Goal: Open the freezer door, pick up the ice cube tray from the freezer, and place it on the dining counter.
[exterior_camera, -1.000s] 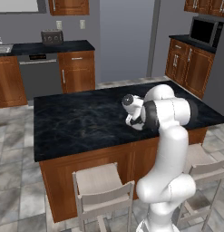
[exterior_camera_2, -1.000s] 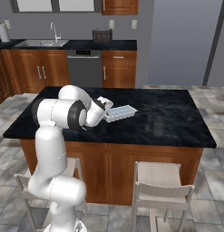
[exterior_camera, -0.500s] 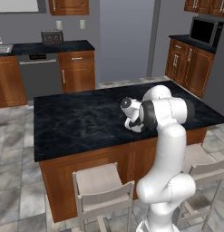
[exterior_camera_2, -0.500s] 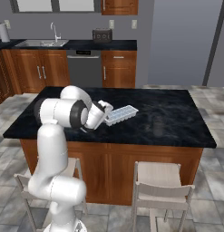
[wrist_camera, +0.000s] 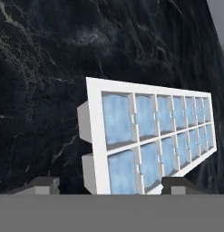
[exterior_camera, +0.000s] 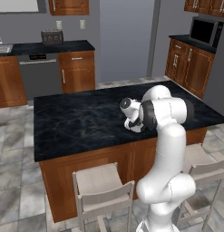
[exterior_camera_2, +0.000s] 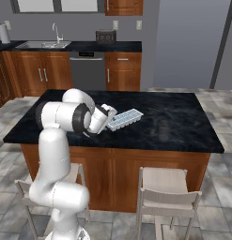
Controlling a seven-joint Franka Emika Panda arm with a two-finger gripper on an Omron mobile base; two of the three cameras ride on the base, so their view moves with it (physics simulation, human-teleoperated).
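Note:
The ice cube tray [exterior_camera_2: 127,118] is white with pale-blue cubes and lies on the black marbled top of the dining counter [exterior_camera_2: 176,123], near its middle. My gripper [exterior_camera_2: 109,119] is low over the tray's left end. In the hand view the tray [wrist_camera: 154,131] runs away from the hand, with its near end between the two fingertips [wrist_camera: 177,183]. The jaws stand wide apart, with gaps on both sides of the tray. The gripper [wrist_camera: 109,185] is open. From the left base view the hand [exterior_camera: 131,121] hovers over the counter [exterior_camera: 72,122] and the arm hides the tray.
Pale stools [exterior_camera_2: 166,197] [exterior_camera: 102,190] stand along the near side of the island. Wall counters with a sink [exterior_camera_2: 42,44], dishwasher [exterior_camera_2: 88,70] and toaster [exterior_camera_2: 105,36] line the back. A microwave [exterior_camera: 205,31] sits on the right-hand counter.
The jaws have gone from shut on the tray to open, letting it go. The tray has settled flat on the counter top. The arm has barely moved.

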